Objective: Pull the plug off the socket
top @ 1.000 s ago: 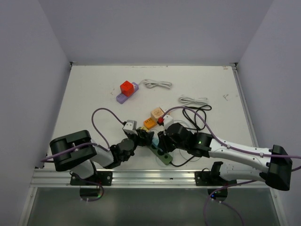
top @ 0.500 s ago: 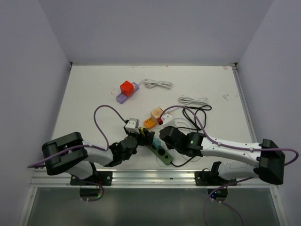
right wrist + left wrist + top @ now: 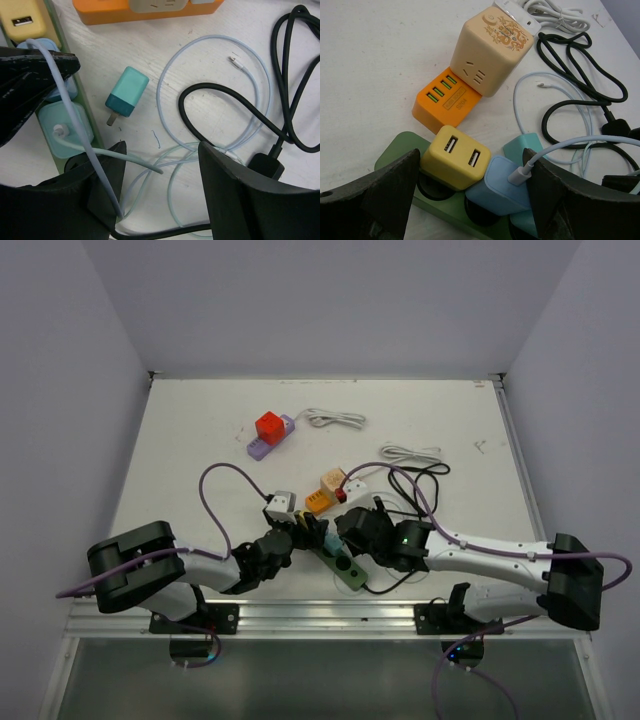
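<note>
We see open counter (image 3: pixel 190 440) far left; cables (image 3: pixel 181 112) (black and pale blue) crowd the room beside the strip (image 3: pixel 395 152).

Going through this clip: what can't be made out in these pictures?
1. Left wrist view: whether the left pincer clamps the yellow charger and blue charger or only straddles them; its fingers hide the contact.
2. Right wrist view: where the black cable leads, passing behind a finger of the right pincer.
3. Top view: the green power strip's sockets, too small and partly covered by both pincers.
</note>
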Action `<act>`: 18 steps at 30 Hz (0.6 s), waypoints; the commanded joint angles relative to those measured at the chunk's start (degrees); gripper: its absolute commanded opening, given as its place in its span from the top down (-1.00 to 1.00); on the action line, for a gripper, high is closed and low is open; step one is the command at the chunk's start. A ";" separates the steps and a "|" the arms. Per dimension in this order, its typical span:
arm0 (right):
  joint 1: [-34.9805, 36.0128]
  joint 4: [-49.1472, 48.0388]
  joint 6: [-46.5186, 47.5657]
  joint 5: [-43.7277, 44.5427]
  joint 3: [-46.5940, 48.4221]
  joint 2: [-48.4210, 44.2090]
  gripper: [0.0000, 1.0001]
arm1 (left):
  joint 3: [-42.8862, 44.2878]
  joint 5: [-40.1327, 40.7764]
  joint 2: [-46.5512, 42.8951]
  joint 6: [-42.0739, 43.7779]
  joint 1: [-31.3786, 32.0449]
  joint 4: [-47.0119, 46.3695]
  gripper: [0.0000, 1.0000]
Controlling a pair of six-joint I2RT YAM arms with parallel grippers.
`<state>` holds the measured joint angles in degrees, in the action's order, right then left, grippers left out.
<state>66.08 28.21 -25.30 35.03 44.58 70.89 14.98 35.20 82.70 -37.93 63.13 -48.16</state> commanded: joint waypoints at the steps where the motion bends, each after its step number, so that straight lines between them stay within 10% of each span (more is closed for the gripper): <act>1: -0.08 -1.57 0.33 -1.87 1.48 -4.70 -0.26 | -2.77 1.45 2.38 1.28 0.32 17.22 -0.67; 8: -0.08 -13.08 5.79 -21.48 -4.76 -13.14 -0.31 | -3.47 0.75 2.29 0.75 0.24 15.82 -0.67; 18: -0.08 -14.67 6.40 -24.22 -2.22 -3.93 -0.34 | -5.14 0.75 0.63 -0.04 0.32 15.12 -0.67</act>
<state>66.02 16.64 -19.99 12.60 40.56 65.06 13.89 35.16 81.58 -38.85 63.16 -48.21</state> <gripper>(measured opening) 0.670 0.834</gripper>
